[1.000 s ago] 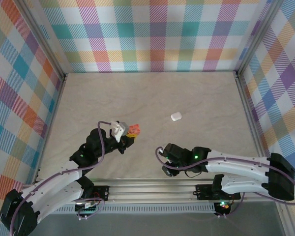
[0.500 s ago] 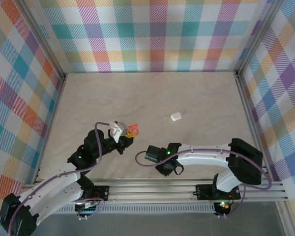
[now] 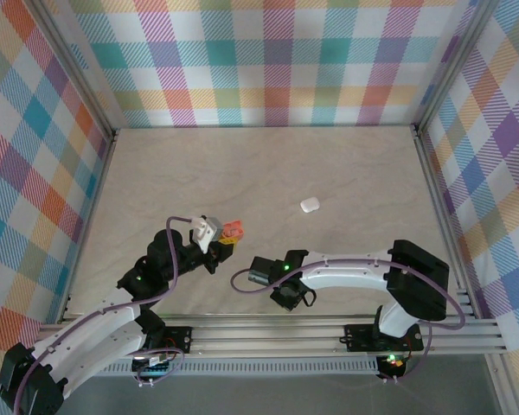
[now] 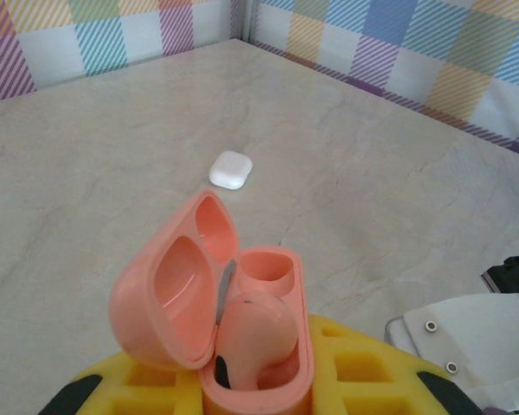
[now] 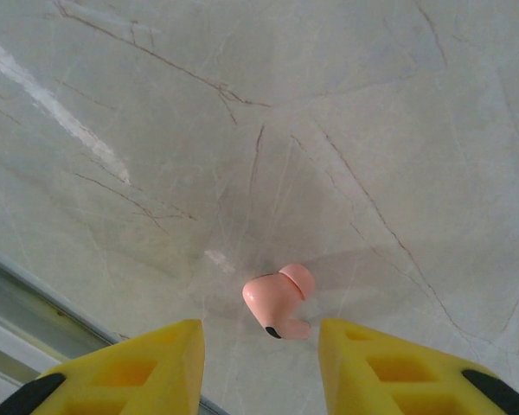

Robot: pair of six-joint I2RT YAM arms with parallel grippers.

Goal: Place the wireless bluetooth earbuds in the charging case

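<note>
My left gripper (image 4: 258, 380) is shut on the salmon-pink charging case (image 4: 242, 311), held above the table with its lid open. One pink earbud (image 4: 253, 333) sits in the case's near socket; the far socket is hollow. The top view shows the case (image 3: 234, 230) at the left gripper's (image 3: 226, 241) tip. A second pink earbud (image 5: 277, 309) lies loose on the table. My right gripper (image 5: 261, 363) hangs just above it, open, its yellow fingers (image 5: 147, 367) on either side and not touching it. In the top view the right gripper (image 3: 290, 298) is near the front rail.
A small white case (image 3: 309, 205) lies shut on the marble table (image 3: 268, 173) beyond both grippers, also in the left wrist view as the white case (image 4: 230, 169). The metal front rail (image 5: 35, 303) runs close under the right gripper. Plaid walls ring the table.
The right arm has turned and come down a little and now sits over the loose earbud, its jaws slightly wider. The left arm and case have barely moved.
</note>
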